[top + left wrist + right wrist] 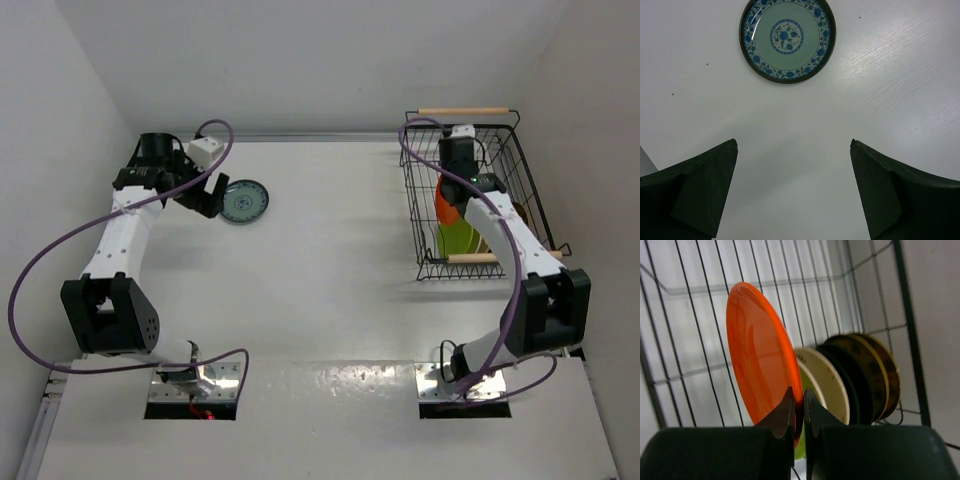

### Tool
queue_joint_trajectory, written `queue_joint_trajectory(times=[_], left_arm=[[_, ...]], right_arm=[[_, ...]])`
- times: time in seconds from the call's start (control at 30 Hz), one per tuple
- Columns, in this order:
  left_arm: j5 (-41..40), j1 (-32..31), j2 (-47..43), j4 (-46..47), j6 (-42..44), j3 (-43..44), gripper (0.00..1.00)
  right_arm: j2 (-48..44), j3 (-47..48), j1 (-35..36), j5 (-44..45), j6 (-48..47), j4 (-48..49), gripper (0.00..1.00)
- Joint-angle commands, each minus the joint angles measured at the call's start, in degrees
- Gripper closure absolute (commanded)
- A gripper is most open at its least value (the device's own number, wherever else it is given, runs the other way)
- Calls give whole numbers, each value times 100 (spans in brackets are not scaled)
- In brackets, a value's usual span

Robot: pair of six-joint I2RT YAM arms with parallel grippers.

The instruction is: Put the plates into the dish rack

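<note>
A teal patterned plate (244, 202) lies flat on the table at the far left; in the left wrist view it (787, 39) sits ahead of my left gripper (792, 150), which is open and empty just short of it. My left gripper (213, 195) is beside the plate in the top view. My right gripper (798, 397) is shut on the rim of an orange-red plate (760, 355), held upright inside the black wire dish rack (505, 140). Behind it stand a lime green plate (812, 390), a cream plate (827, 382), a black plate (852, 380) and brown-and-yellow plates (880, 370). The orange-red plate also shows in the top view (447, 205).
The rack has wooden bar handles at its far end (463, 111) and near end (472, 258). White walls close in the table at the back and both sides. A purple cable (60, 250) loops off the left arm.
</note>
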Motion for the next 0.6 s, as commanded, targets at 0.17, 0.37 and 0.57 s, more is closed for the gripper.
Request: queue_joint_trajectory(times=[0.17,0.37,0.57], left_arm=[[-191,34,13,165,-59,-109,0],[-243,34,13,165,-7,-162,0],[-243,34,65,165,-6,-215,0]], right_arm=[[224,-639,23,13,392,-185,100],[233,-920,137,337,481,-273,100],[40,-1228,199,163,455,-193,100]])
